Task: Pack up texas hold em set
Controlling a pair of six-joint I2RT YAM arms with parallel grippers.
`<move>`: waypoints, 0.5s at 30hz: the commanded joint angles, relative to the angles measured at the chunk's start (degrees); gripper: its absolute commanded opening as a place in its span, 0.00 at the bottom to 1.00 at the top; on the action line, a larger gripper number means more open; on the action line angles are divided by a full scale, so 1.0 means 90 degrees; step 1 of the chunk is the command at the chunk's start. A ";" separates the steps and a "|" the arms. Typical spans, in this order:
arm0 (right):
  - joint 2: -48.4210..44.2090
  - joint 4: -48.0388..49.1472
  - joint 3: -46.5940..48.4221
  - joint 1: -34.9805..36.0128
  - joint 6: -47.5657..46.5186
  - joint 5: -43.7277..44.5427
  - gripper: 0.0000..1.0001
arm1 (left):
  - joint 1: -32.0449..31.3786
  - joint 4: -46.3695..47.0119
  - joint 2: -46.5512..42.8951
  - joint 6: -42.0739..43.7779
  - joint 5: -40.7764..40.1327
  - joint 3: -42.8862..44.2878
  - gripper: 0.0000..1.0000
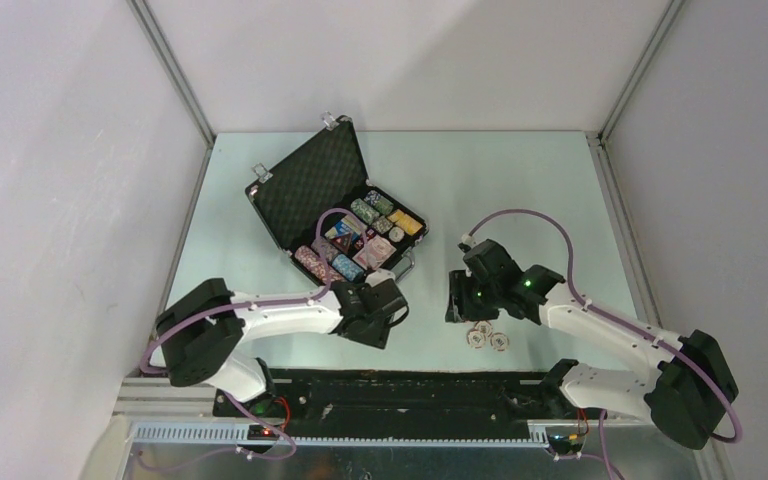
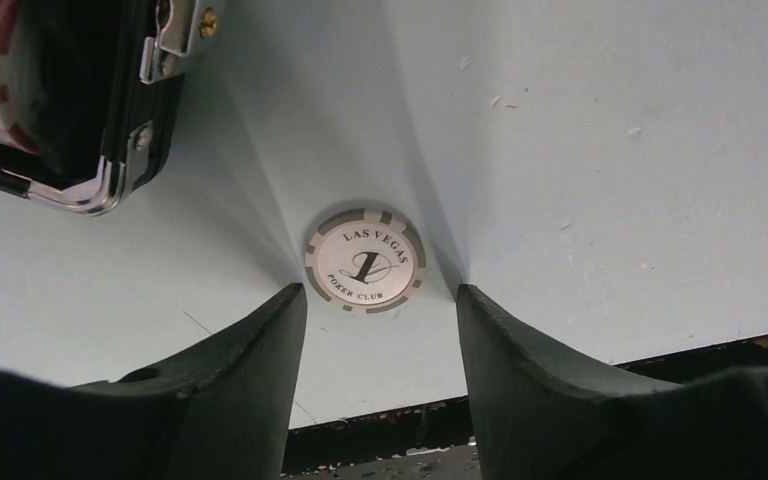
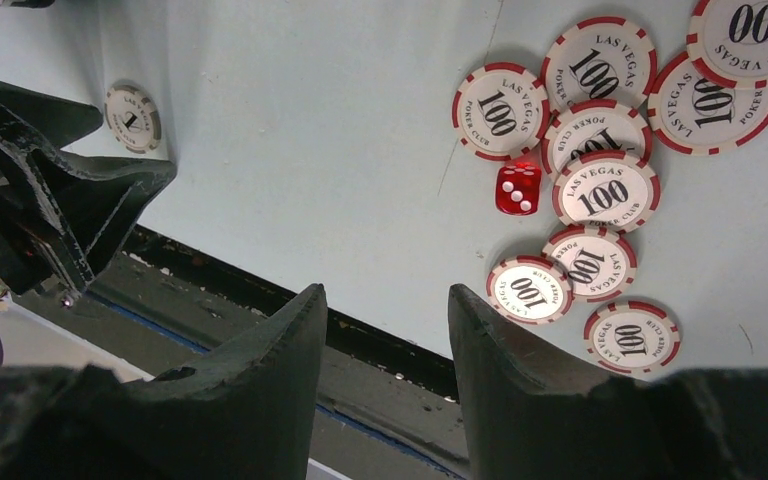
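Note:
The black case [image 1: 305,185] lies open at the back left, its lid up, with multicoloured chips [image 1: 365,240] in the tray. In the left wrist view one grey-and-white "1" chip [image 2: 365,260] lies flat on the table just past the tips of my left gripper [image 2: 380,295], which is open and empty beside the case's corner [image 2: 80,170]. My right gripper [image 3: 385,295] is open and empty, over the table top, back from the near edge. Several red-and-white "100" chips [image 3: 605,190] and a red die [image 3: 518,188] lie to its right. From above, the left gripper [image 1: 385,310] and right gripper [image 1: 457,300] flank a bare patch.
A few loose chips [image 1: 487,337] show on the table in front of the right arm. The black strip of the near table edge [image 3: 260,290] runs on the near side of both grippers. The left gripper [image 3: 50,190] and the grey chip [image 3: 132,117] appear at the left of the right wrist view.

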 commanded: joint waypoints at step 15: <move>-0.0061 0.0171 -0.0050 0.0159 0.0210 0.0000 0.51 | 0.0156 0.0018 0.0462 0.0261 -0.0348 0.0240 0.59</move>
